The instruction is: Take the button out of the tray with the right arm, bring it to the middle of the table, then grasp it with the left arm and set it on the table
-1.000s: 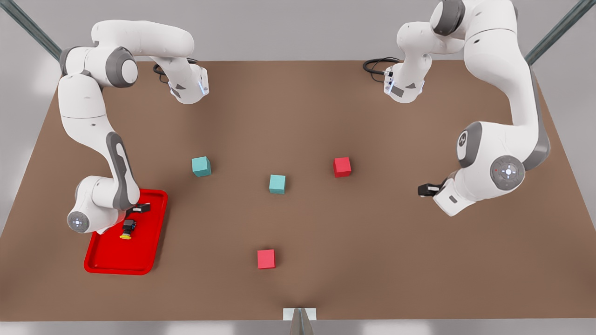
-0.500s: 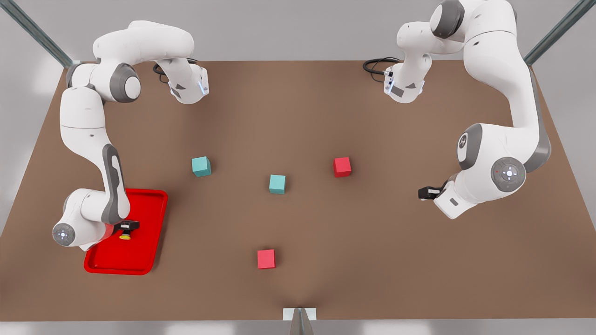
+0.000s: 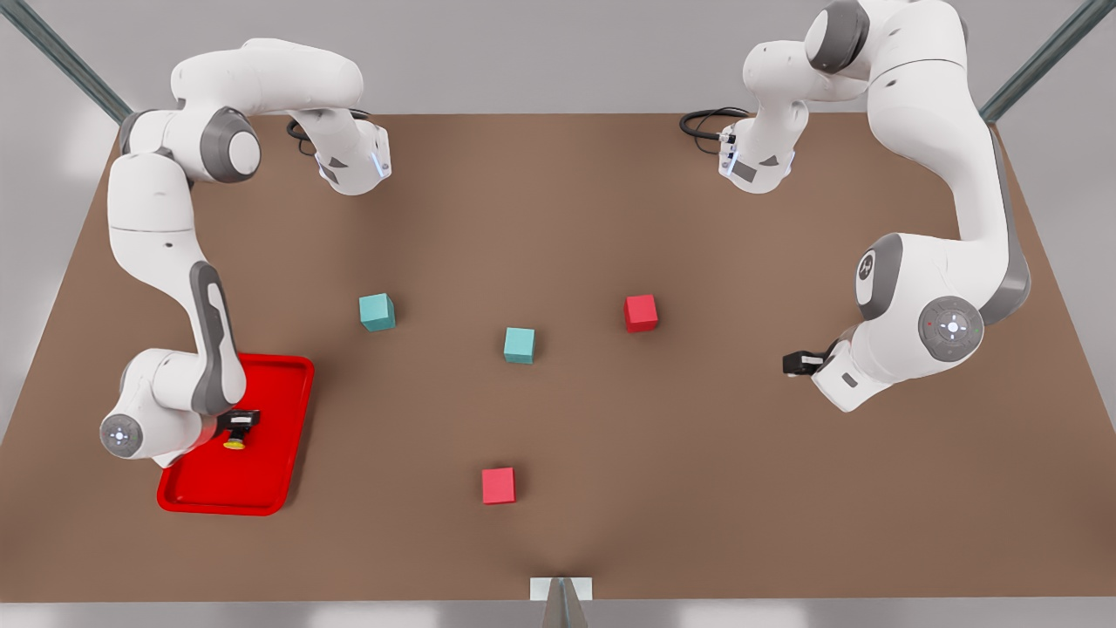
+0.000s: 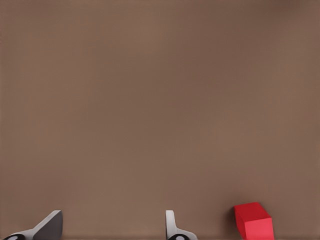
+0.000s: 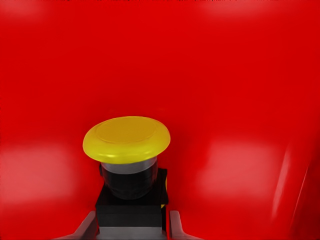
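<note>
Nearest the front camera, at about 6 o'clock on the worktop (image 3: 610, 218), sits a red cube (image 3: 498, 486); it plays no part here. At roughly 8 o'clock lies the tray (image 3: 270, 488), and the button (image 3: 235, 433) lies inside it on its side, its yellow cap toward the camera. The right tool (image 3: 238, 421) is down over the button; in the right wrist view its two fingers (image 5: 176, 225) stand either side of the dark body with the cap (image 5: 126, 138) just beyond, pressed against it as far as can be seen, so I judge the grasp made or all but made. The button looks unlifted from the tray floor.

Farther off, near the centre, stand a teal cube (image 3: 519, 344), another teal cube (image 3: 377, 311) and a second red cube (image 3: 640, 312). At about 3 o'clock the left tool (image 3: 793, 361) waits above bare worktop, fingers (image 4: 174, 227) apart and gripping nothing.

Still to do: lift, carry to the middle, handover, set-down.
</note>
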